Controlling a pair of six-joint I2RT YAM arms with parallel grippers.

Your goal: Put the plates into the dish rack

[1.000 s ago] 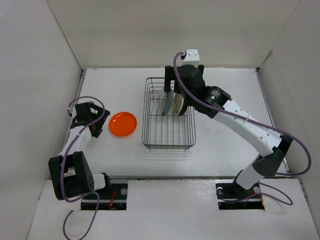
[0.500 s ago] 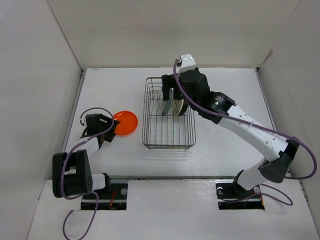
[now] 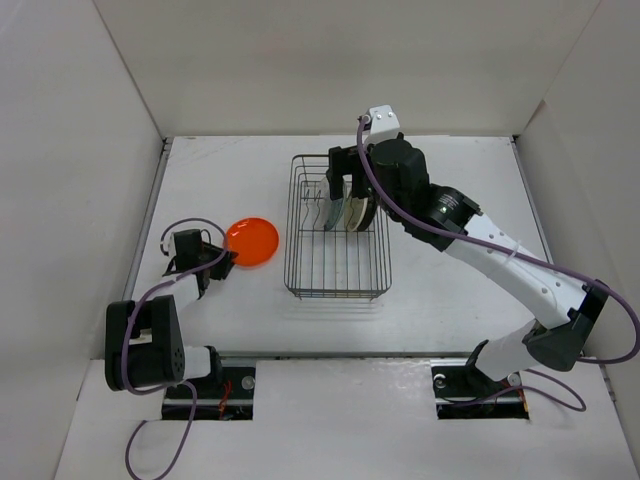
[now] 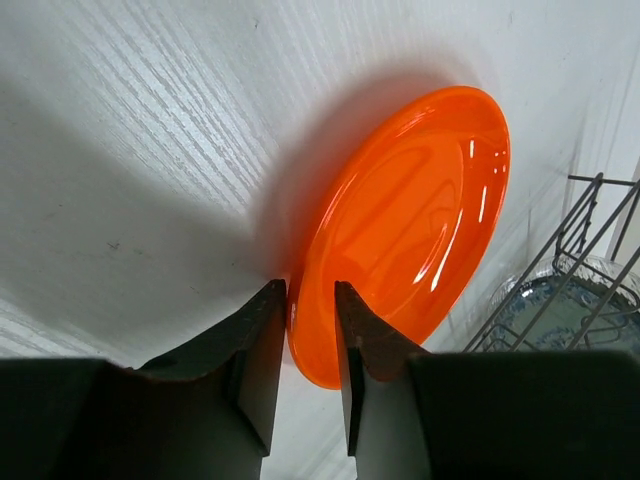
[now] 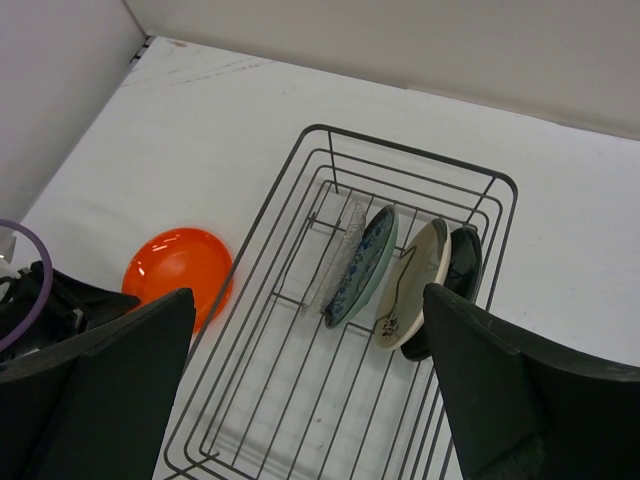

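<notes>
Left gripper [image 4: 310,290]: jaws narrow, pinching near rim of orange plate [image 4: 410,210], which extends ahead of fingertips. Right gripper [image 5: 308,298]: jaws wide, empty; dish rack [image 3: 335,265] below it, holding clear plate [image 5: 335,262], teal plate [image 5: 362,262], cream plate [image 5: 412,280], black plate [image 5: 457,272] upright.

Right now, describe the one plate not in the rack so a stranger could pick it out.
Find the dark wire dish rack mid-table. Left of it sits the orange plate, its rim between the left fingers. The other plates stand racked; none is orange.
</notes>
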